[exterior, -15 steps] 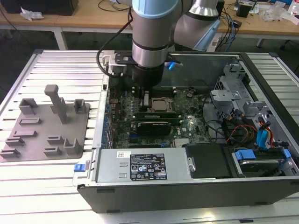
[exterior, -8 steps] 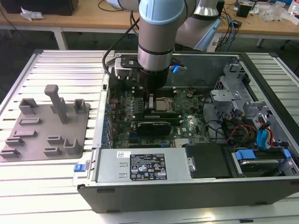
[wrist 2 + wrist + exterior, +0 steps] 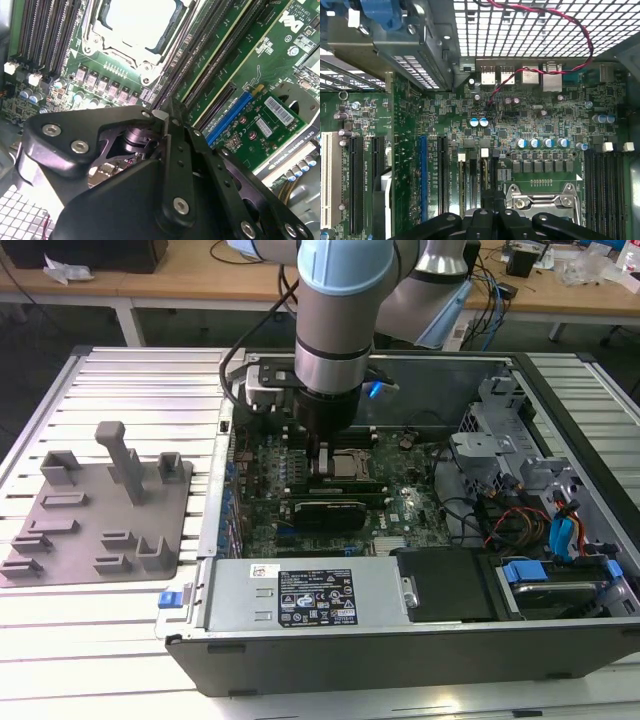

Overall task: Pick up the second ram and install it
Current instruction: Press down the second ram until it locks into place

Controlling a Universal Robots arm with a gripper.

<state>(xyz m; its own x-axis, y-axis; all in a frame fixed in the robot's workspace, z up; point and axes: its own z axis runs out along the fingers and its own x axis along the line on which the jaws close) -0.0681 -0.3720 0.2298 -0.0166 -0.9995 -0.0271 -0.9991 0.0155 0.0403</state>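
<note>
My gripper (image 3: pixel 322 462) reaches down inside the open computer case (image 3: pixel 400 650), just above the motherboard (image 3: pixel 400 505). Its tip is at the black memory slots (image 3: pixel 477 175) beside the CPU socket (image 3: pixel 347 464). In the second wrist view the two black fingers (image 3: pixel 175 145) are pressed flat together and the gripper (image 3: pixel 167 114) is shut, its tip over the end of a slot next to the socket (image 3: pixel 132 20). The first wrist view shows the gripper (image 3: pixel 491 207) in line with those slots. The second ram is hidden; I cannot tell it apart from the slots under the fingers.
A grey fixture plate (image 3: pixel 100 510) with upright holders lies on the slatted table at the exterior view's left. Inside the case are a graphics card (image 3: pixel 325 512), the power supply (image 3: pixel 300 595), drive bays with cables (image 3: pixel 530 510) and a red-black wire (image 3: pixel 545 15).
</note>
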